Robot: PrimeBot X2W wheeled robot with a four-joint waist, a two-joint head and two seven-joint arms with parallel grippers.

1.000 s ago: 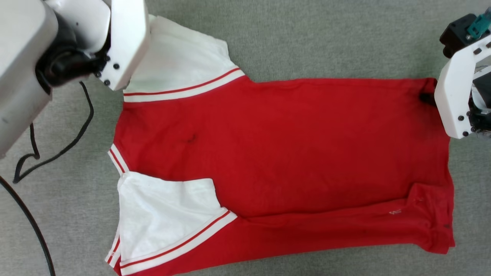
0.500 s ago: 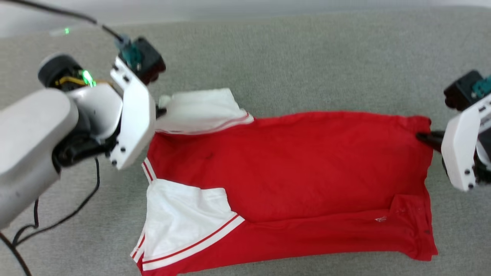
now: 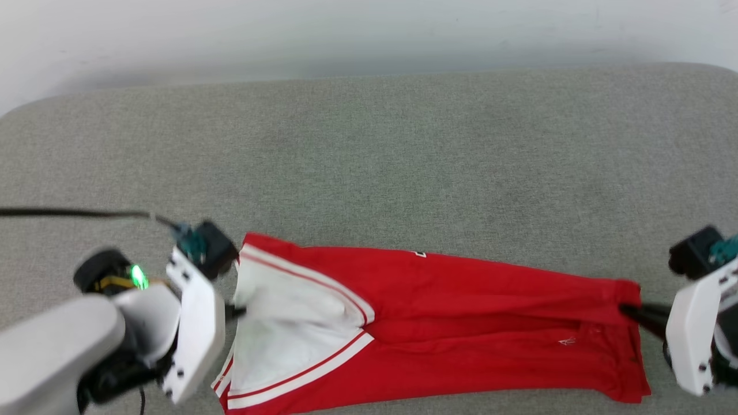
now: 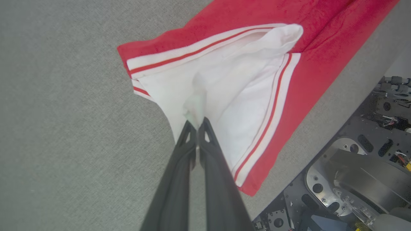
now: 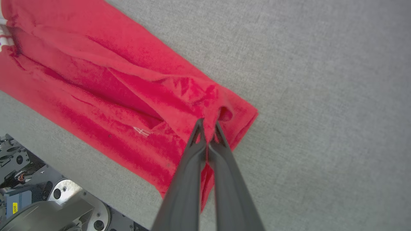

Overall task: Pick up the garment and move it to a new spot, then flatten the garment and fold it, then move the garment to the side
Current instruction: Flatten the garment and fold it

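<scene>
The garment (image 3: 461,323), a red shirt with white sleeves and striped trim, lies stretched sideways near the front edge of the grey surface, its far half lifted and folding toward me. At its left end my left gripper (image 3: 237,312) is shut on the white sleeve (image 4: 218,86); the left wrist view has the left gripper (image 4: 197,123) pinching that cloth. At the right end my right gripper (image 3: 631,311) is shut on the red hem corner; in the right wrist view the right gripper (image 5: 208,123) bites the bunched hem of the garment (image 5: 106,86).
A grey fabric-covered table (image 3: 403,161) stretches far behind the shirt to a pale wall (image 3: 346,34). A black cable (image 3: 75,213) trails to my left wrist. The robot's metal base (image 4: 353,179) shows past the table's near edge.
Both grippers have carried the shirt's far edge over toward the near edge, so the flat shirt now shows as a narrow band. The head camera has tilted up, bringing the wall into view.
</scene>
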